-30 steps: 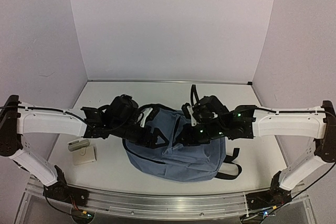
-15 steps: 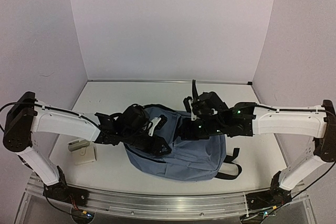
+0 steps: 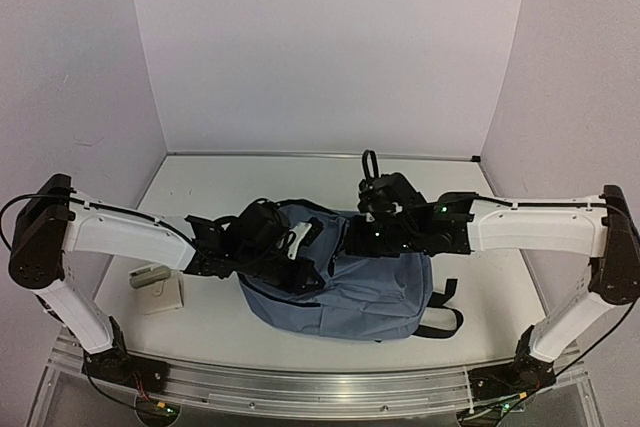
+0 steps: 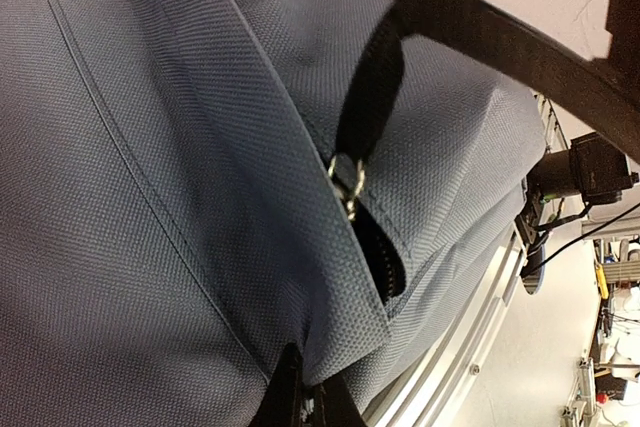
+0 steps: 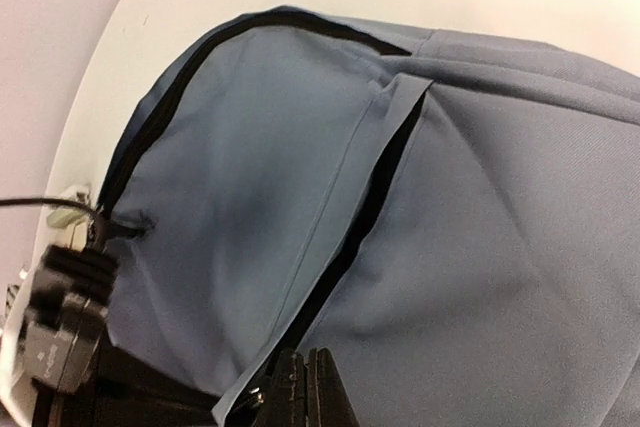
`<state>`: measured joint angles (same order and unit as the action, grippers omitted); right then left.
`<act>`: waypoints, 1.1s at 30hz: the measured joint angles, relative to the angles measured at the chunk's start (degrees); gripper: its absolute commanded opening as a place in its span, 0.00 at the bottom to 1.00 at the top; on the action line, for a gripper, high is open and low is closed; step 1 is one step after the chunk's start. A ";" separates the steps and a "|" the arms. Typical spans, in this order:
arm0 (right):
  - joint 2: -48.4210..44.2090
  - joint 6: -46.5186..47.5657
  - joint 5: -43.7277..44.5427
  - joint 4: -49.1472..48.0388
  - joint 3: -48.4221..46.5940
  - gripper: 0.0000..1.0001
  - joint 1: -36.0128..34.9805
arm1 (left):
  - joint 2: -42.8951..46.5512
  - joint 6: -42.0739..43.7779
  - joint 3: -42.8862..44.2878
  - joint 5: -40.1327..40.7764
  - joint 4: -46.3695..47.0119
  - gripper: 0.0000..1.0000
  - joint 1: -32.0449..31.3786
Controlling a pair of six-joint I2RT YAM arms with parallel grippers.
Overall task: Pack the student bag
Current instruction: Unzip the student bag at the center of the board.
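The student bag (image 3: 370, 282), a large slate-blue backpack, lies in the middle of the table. My left gripper (image 3: 302, 259) sits on the bag's left front, shut on a fold of the blue fabric (image 4: 330, 337). Just beyond that fold is a part-open zip with its metal pull (image 4: 347, 187) and black tab. My right gripper (image 3: 366, 235) is over the bag's top, fingers (image 5: 318, 392) pressed together at the end of a dark zip opening (image 5: 372, 212), pinching the zip's black tab. The bag's inside is hidden.
A pale flat case (image 3: 160, 295) and a small grey item (image 3: 150, 275) lie on the table left of the bag. A metal rail (image 3: 320, 387) runs along the near edge. Black shoulder straps (image 3: 445, 322) trail off the bag's right side. Walls close in on three sides.
My left gripper moved right onto the bag's front and closed on its fabric. My right gripper stayed shut and shifted back a little, drawing the bag's top with it.
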<state>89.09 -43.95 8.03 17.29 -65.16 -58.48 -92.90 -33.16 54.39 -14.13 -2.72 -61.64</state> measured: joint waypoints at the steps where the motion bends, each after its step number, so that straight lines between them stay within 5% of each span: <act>1: 0.61 0.02 0.33 -0.30 -0.06 0.00 0.62 | 0.00 -0.09 -0.01 0.13 0.00 0.00 -0.04; 33: 17.57 7.30 1.26 -13.76 -9.42 0.00 15.93 | -1.27 -5.45 -3.55 1.39 4.69 0.00 -0.66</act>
<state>106.66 -36.65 9.28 3.53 -74.59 -42.55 -94.17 -38.61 50.84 -12.75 1.96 -62.30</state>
